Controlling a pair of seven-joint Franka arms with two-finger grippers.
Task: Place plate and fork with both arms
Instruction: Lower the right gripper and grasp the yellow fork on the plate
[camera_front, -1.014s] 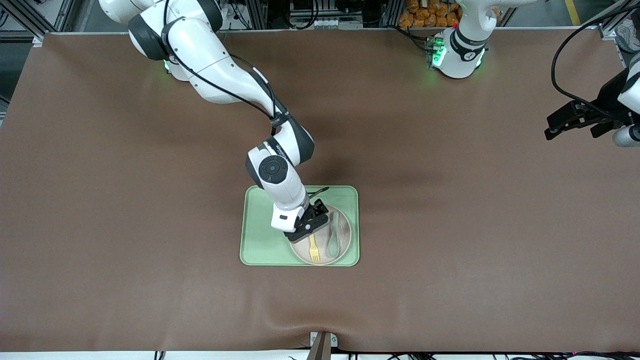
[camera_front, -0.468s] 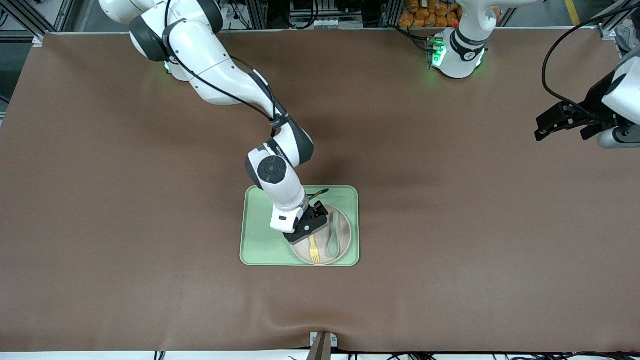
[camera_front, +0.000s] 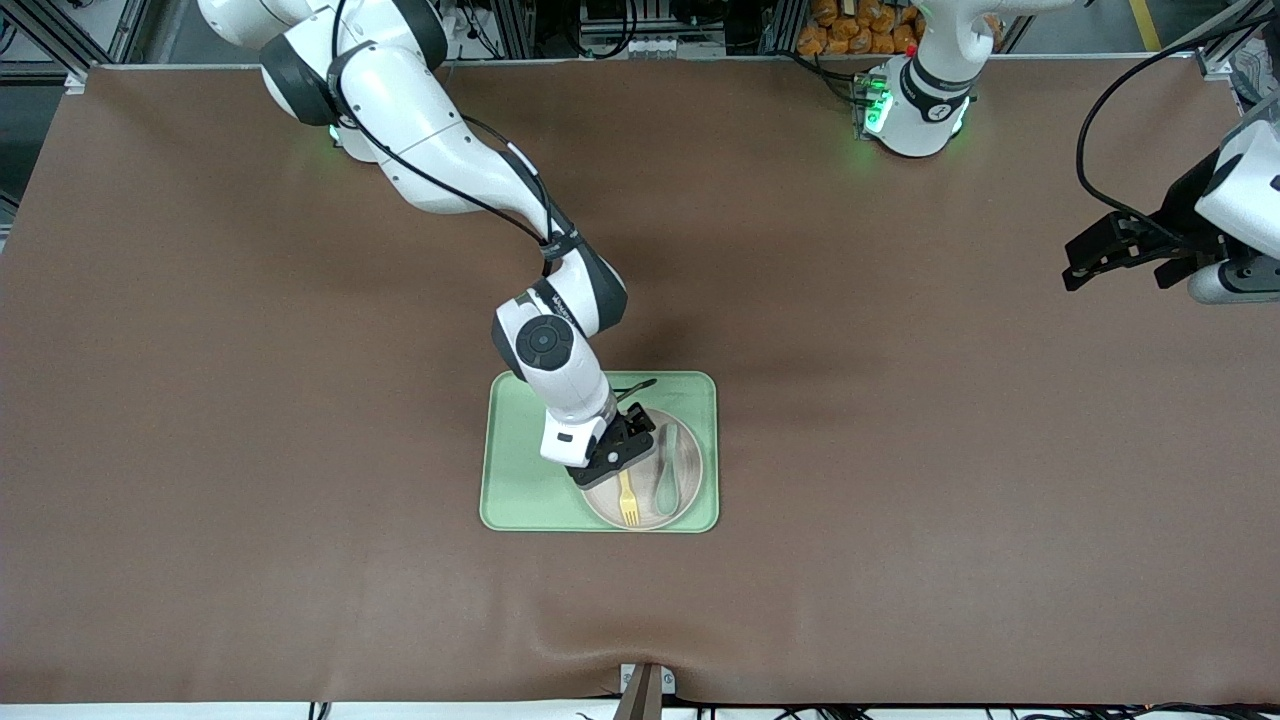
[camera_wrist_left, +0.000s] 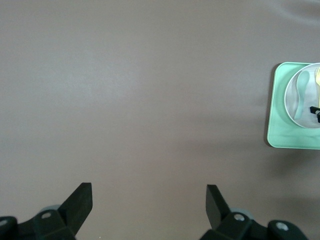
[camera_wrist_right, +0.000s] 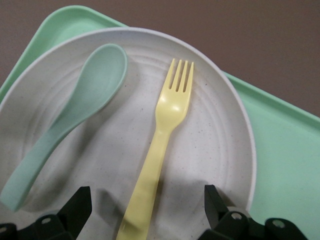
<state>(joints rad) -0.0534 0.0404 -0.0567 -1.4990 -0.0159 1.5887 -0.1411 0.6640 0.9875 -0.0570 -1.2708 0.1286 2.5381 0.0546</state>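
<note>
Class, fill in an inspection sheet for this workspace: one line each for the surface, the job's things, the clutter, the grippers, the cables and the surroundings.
Surface: brown table, a light-green tray lying on it.
Job's things: plate on the tray; yellow fork lying on the plate, tines toward the front camera.
Clutter: grey-green spoon on the plate beside the fork, apart from it.
Grippers: right gripper open, low over the fork's handle, a finger on each side of it; left gripper open, waiting over bare table at the left arm's end.
Cables: black cable along the right arm; another looped at the left arm.
Surroundings: metal framing along the table's edge by the bases.
</note>
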